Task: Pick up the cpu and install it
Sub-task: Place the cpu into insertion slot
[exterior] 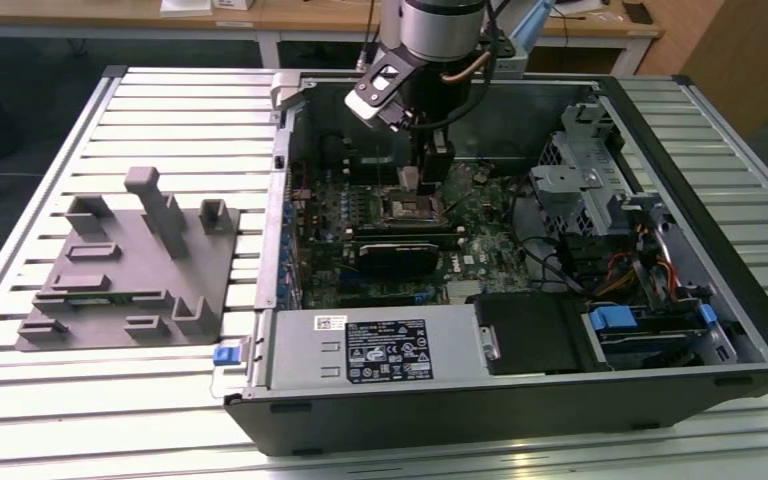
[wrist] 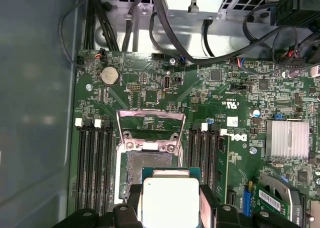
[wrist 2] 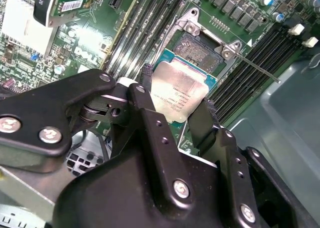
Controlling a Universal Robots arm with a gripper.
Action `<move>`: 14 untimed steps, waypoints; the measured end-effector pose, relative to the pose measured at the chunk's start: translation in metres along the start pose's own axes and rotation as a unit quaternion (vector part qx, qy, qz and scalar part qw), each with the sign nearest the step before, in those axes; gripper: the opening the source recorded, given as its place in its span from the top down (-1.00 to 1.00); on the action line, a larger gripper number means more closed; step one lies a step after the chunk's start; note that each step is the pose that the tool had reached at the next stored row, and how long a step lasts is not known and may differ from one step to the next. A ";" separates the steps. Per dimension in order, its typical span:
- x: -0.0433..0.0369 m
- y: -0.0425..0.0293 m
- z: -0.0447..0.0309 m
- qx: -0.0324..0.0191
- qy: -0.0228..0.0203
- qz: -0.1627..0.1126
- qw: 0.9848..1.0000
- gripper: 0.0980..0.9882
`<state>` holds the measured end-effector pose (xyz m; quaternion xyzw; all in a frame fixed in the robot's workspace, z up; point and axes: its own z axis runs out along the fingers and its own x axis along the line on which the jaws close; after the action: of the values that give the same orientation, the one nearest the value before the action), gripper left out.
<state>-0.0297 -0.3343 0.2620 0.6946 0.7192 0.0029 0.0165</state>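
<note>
Clamping the cpu (wrist 2: 179, 93) by two opposite edges, the gripper (wrist 2: 176, 96) hangs inside the open pc case (exterior: 491, 420), jaws closed on the chip w/ a finger (wrist 2: 204, 125) each side. Cpu lies flat, silver lid facing away from the motherboard (wrist: 150, 95); it's square, so no long axis, edges approx. parallel to the open socket (wrist: 142, 170). It partly overlaps the socket; contact can't be told. Grey fixture block (exterior: 124, 265) stands well apart, exterior view's left
</note>
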 end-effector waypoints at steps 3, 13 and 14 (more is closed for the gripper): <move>0.0002 0.0001 0.0021 0.000 0.000 0.000 1.000 0.01; 0.0083 0.0001 0.0135 0.000 0.000 0.004 1.000 0.01; 0.0085 0.0001 0.0153 0.000 0.000 0.004 1.000 0.01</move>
<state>-0.0295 -0.3261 0.2465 0.6977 0.7162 0.0028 0.0165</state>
